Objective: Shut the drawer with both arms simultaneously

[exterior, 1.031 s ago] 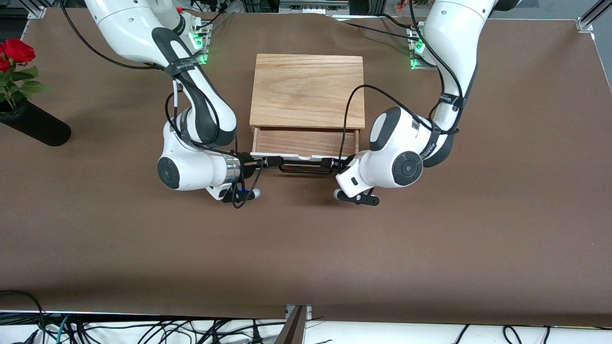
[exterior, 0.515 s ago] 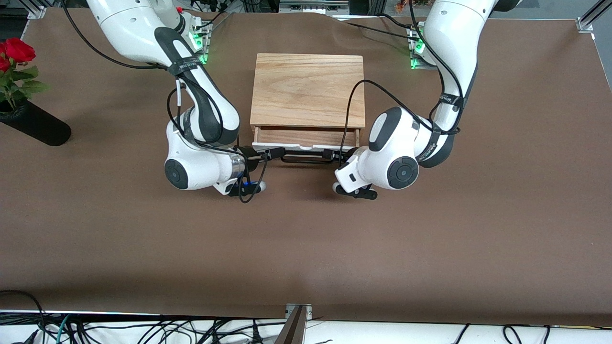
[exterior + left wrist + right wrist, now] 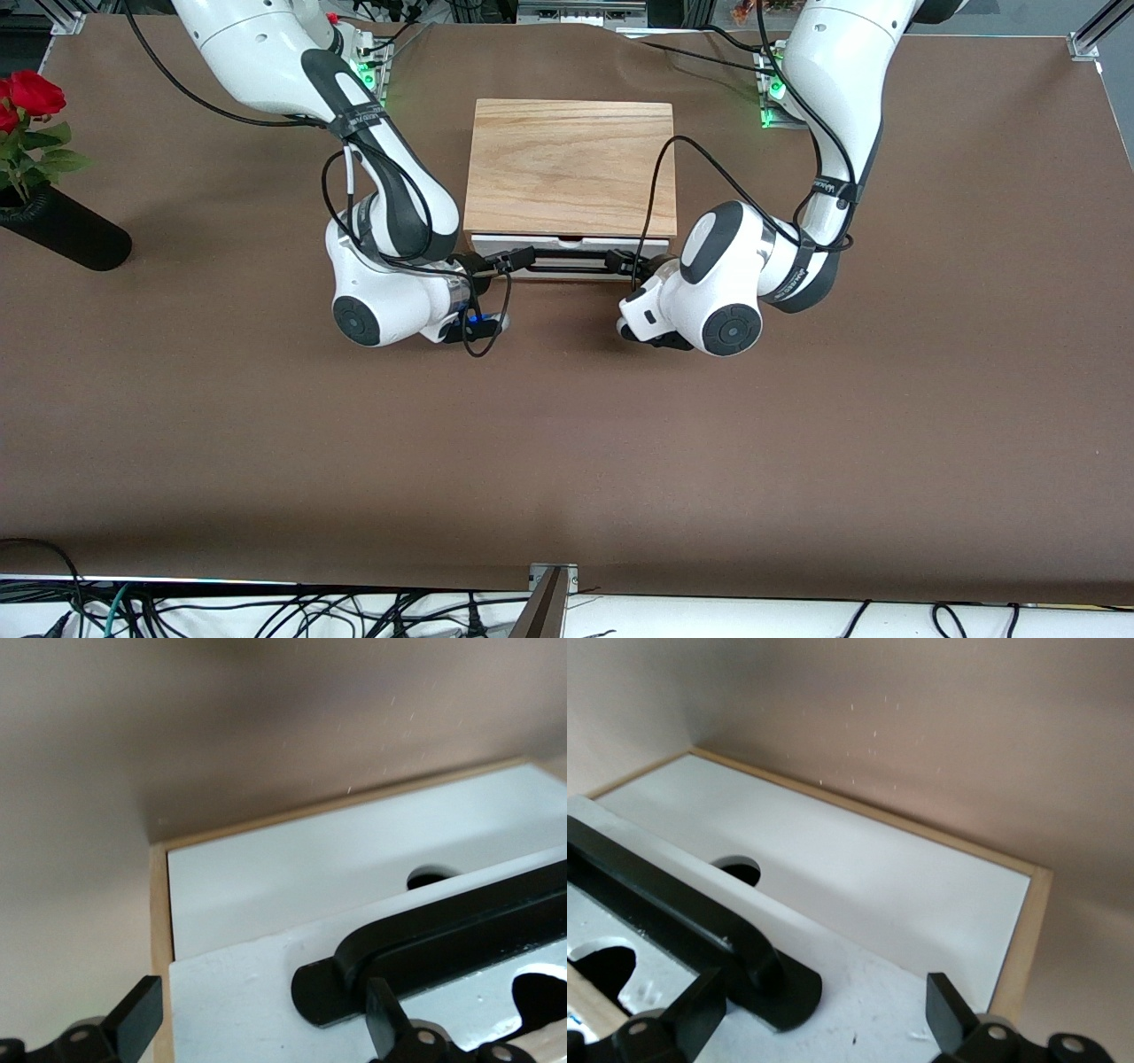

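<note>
A brown table point(image 3: 567, 443) fills the front view. Two white arms reach in from their bases at the top edge. The right arm point(image 3: 381, 195) bends down toward one end of the drawer front, and the left arm point(image 3: 771, 257) bends down toward the other end.

A light oak box point(image 3: 569, 167) sits between the arms in the upper middle of the table. The drawer point(image 3: 567, 246) is in the side of the box that faces the front camera. Only a thin strip of its white front shows below the box top, nearly flush with the casing. A black bar handle point(image 3: 571, 259) runs across that front.

The right gripper point(image 3: 507, 262) is at the handle end nearer the right arm. In the right wrist view its fingers point(image 3: 700, 1014) are spread apart, straddling the handle's foot point(image 3: 775, 992). The left gripper point(image 3: 623, 262) is at the handle's other end. In the left wrist view its fingers point(image 3: 385, 1023) are also spread wide, one on each side of the drawer front's end, not clamped on anything.

A black vase point(image 3: 62, 232) with a red rose point(image 3: 34, 92) lies near the table edge at the right arm's end, well apart from the box.
</note>
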